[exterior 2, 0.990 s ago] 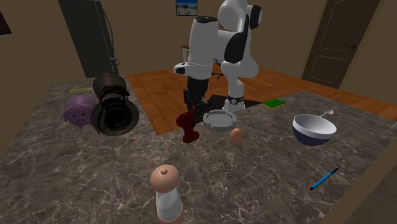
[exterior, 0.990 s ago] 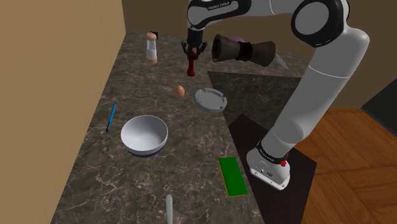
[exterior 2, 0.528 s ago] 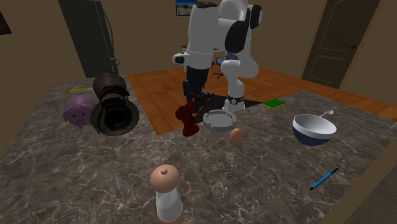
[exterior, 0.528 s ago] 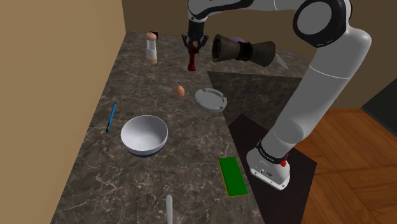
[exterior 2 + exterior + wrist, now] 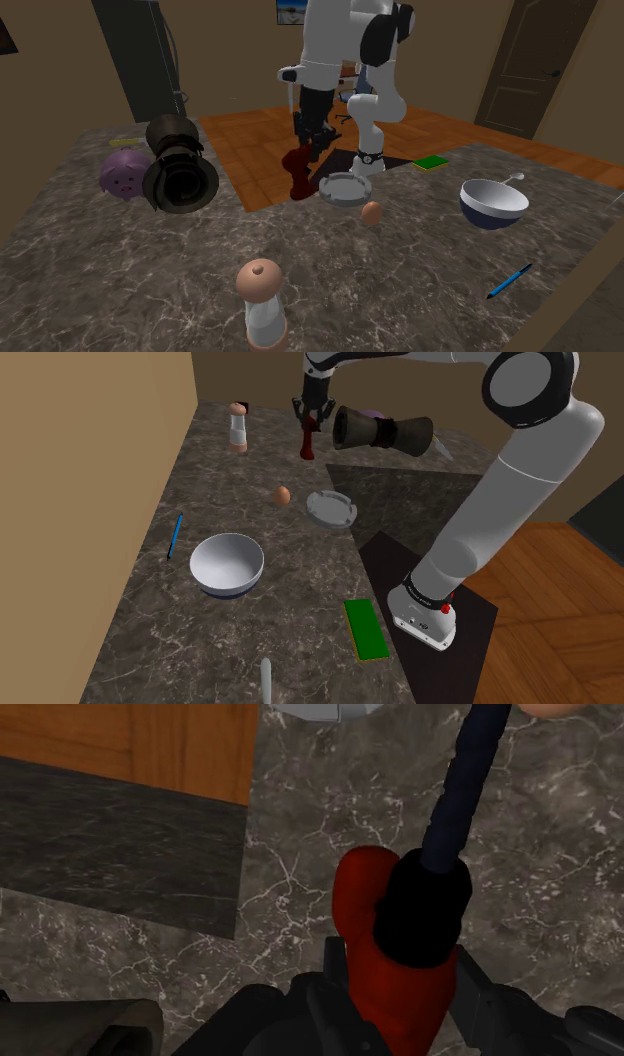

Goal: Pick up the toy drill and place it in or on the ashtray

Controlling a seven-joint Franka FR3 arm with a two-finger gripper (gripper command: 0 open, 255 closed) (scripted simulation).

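Black two-finger gripper (image 5: 311, 418) clamped around red-bodied, black-nosed toy drill (image 5: 306, 444), suspended above dark marbled countertop (image 5: 200, 622), near but apart from round grey notched ashtray (image 5: 332, 509) resting there.

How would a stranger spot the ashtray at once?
On the dark marble counter, look along the edge nearest the robot's stand. The ashtray lies there beside a brown egg: a shallow pale grey dish with a notched rim, unlike the deep bowl.

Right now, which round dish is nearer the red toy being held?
The flat grey ashtray with the notched rim, close to the toy drill; the deep white bowl sits farther off.
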